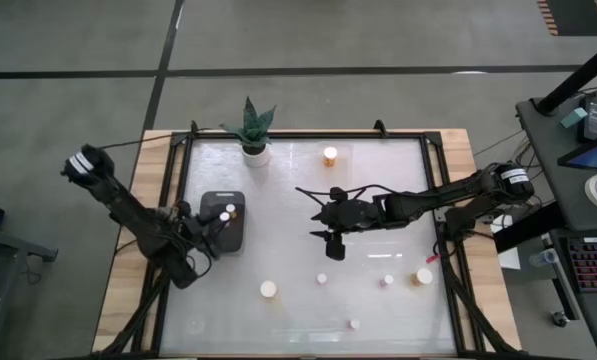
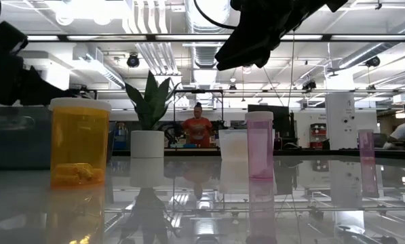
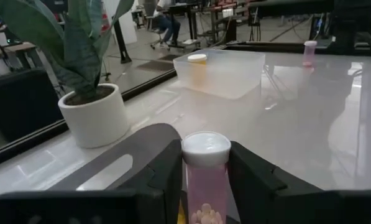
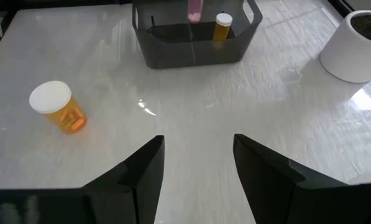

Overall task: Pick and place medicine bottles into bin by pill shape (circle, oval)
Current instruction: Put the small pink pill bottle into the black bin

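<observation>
1. Left end effector (image 3: pixel 205 186) clenched on a pink bottle (image 3: pixel 205 177), poised over the dark bin (image 1: pixel 221 222), which already holds an orange bottle (image 4: pixel 222 27).
2. Clear tray (image 3: pixel 220 71) contains one orange bottle (image 1: pixel 330 155).
3. Right end effector (image 4: pixel 194 165) released, empty, above mid-desk (image 1: pixel 378 180).
4. Unsorted: about six bottles standing loose on the desk, including a wide orange one (image 1: pixel 268 289); the task appears well short of half done.

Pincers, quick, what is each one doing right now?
Left pincer: closed on a pink medicine bottle over the dark bin.
Right pincer: open, empty, above mid-table.
</observation>
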Robot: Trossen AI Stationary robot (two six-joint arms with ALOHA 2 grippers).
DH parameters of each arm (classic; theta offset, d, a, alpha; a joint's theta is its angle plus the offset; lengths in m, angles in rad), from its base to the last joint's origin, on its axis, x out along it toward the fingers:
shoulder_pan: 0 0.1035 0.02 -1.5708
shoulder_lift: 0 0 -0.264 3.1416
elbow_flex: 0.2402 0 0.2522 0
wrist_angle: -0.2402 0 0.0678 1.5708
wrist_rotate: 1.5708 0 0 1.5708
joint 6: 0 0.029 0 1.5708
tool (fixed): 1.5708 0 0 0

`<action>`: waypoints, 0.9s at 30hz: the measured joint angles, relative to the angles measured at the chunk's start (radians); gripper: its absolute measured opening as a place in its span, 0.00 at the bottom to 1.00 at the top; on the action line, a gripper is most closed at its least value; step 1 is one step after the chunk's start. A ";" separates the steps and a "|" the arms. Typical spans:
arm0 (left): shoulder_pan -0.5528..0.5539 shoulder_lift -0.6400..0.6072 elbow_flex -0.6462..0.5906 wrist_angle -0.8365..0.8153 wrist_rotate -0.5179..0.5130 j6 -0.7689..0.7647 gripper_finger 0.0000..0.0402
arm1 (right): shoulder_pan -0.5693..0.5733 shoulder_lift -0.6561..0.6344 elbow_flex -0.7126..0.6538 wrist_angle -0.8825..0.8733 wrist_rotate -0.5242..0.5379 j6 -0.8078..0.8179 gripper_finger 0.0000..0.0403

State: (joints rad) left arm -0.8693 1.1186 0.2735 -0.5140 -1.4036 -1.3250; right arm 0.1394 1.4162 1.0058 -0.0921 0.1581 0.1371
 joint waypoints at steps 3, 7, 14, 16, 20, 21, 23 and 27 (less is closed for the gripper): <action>0.002 0.032 -0.021 0.044 -0.004 -0.002 0.24 | 0.000 0.000 0.000 0.000 0.000 0.000 0.46; 0.005 0.075 -0.019 0.066 -0.005 -0.019 0.24 | 0.000 0.000 0.000 0.000 0.000 -0.002 0.45; 0.005 0.092 -0.019 0.070 0.028 -0.091 0.28 | 0.000 0.000 0.000 0.000 0.000 -0.002 0.46; 0.005 0.086 -0.019 0.070 0.045 -0.091 0.29 | 0.000 0.000 0.000 0.000 0.000 -0.002 0.45; 0.005 0.065 -0.019 0.062 0.060 -0.086 0.32 | 0.000 0.000 0.000 0.000 0.000 -0.002 0.46; 0.005 0.061 -0.020 0.060 0.060 -0.083 0.32 | 0.000 0.000 0.000 0.000 0.000 -0.002 0.46; 0.005 0.054 -0.020 0.059 0.063 -0.081 0.32 | 0.000 0.000 0.000 0.000 0.000 -0.003 0.47; 0.005 0.045 -0.021 0.058 0.067 -0.073 0.32 | 0.000 0.000 0.000 0.000 0.000 -0.002 0.47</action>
State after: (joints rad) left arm -0.8639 1.1633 0.2527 -0.4557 -1.3369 -1.3979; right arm 0.1394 1.4166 1.0054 -0.0925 0.1581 0.1349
